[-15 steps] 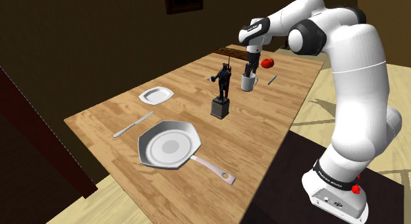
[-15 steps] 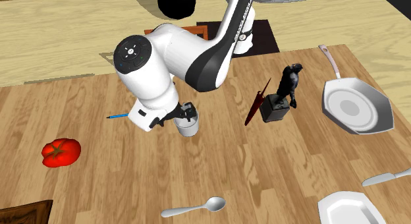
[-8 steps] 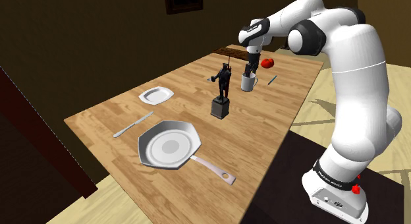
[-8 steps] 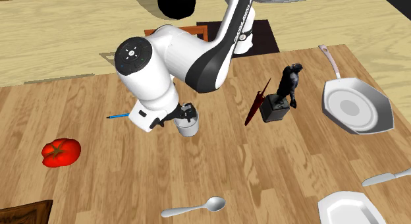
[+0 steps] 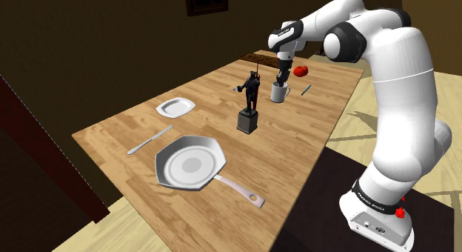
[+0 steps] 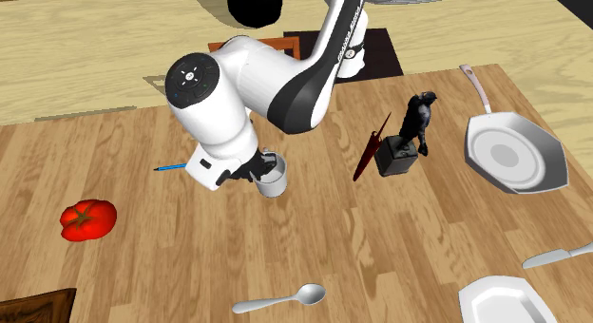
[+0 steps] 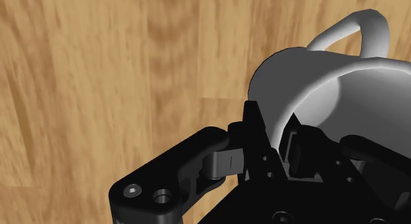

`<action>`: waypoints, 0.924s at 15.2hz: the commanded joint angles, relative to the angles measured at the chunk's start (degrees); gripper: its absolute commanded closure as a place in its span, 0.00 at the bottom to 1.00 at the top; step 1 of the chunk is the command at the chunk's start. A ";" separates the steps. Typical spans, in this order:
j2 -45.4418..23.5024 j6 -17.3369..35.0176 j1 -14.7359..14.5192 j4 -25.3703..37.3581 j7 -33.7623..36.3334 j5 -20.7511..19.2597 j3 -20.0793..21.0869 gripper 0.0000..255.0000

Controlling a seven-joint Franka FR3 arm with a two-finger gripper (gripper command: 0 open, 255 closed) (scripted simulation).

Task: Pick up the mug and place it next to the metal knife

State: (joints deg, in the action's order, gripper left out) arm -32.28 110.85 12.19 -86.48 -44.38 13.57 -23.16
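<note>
Gripper [image 5: 280,80]: nearly shut, pinching mug's rim; one finger inside the wall, one outside (wrist view).
Mug [image 7: 309,78]: white, upright, handle on side away from gripper. At table [image 5: 296,147] end near tomato [image 6: 87,219]. Lifted or resting: can't tell.
Knife [image 5: 149,139]: well apart from mug, twd other end, between plate [image 5: 175,107] and pan [image 5: 190,163].
Statue [image 5: 249,102]: between mug and pan.
</note>
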 commanded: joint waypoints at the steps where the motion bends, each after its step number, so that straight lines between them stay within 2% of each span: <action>1: -0.01 -0.02 0.00 -0.03 0.00 0.00 0.00 1.00; 14: 2.60 -7.79 0.07 5.37 0.92 -1.26 -0.71 1.00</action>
State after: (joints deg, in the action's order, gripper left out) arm -29.73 103.78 12.17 -81.79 -43.50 12.36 -23.83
